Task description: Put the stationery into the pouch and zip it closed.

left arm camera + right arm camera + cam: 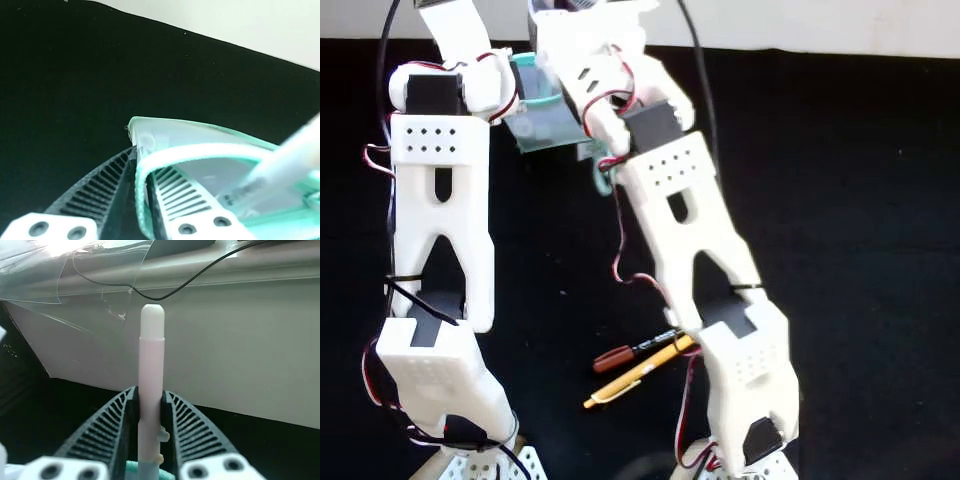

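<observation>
The pouch (545, 115) is clear plastic with a mint-green edge and hangs lifted at the far side of the table. My left gripper (140, 192) is shut on the pouch (200, 150) rim, pinching its edge. My right gripper (150, 415) is shut on a white pen (151, 385), held upright between its fingers. In the left wrist view that white pen (280, 165) slants down into the pouch's open mouth. On the table near the arm bases lie a brown-capped pen (638, 352) and a yellow pen (635, 378), side by side.
A black cloth (850, 200) covers the table, with open room on its right side. A pale wall (240, 355) with a black cable (200, 275) stands behind the table. Both white arms (440, 230) stretch away over the table, the left one over the left side and the right one over the middle.
</observation>
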You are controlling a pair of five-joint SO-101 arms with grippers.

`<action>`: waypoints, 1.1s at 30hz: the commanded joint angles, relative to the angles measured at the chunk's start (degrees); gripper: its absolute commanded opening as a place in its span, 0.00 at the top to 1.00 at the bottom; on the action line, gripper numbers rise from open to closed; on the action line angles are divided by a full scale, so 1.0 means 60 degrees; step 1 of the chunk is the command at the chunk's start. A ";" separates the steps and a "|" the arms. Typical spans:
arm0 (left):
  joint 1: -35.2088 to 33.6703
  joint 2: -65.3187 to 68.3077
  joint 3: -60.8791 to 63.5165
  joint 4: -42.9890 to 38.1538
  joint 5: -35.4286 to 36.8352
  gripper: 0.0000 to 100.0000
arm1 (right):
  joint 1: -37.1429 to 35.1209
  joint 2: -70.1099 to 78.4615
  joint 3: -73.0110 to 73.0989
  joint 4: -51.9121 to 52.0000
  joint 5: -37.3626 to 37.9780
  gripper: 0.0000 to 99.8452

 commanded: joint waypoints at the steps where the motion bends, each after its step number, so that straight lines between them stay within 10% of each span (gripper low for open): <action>1: -0.0007 0.0007 0.0081 -0.0044 0.0000 0.99 | -0.0139 0.0154 -0.0388 -0.0154 0.0000 0.99; 14: -0.0081 0.0007 0.0066 -0.0117 0.0000 0.99 | -0.0256 0.0125 -0.1004 0.1678 0.0029 0.91; 33: -0.0081 0.0007 0.0066 -0.0117 0.0000 0.99 | -0.0271 0.0183 -0.7963 0.7084 0.1172 0.91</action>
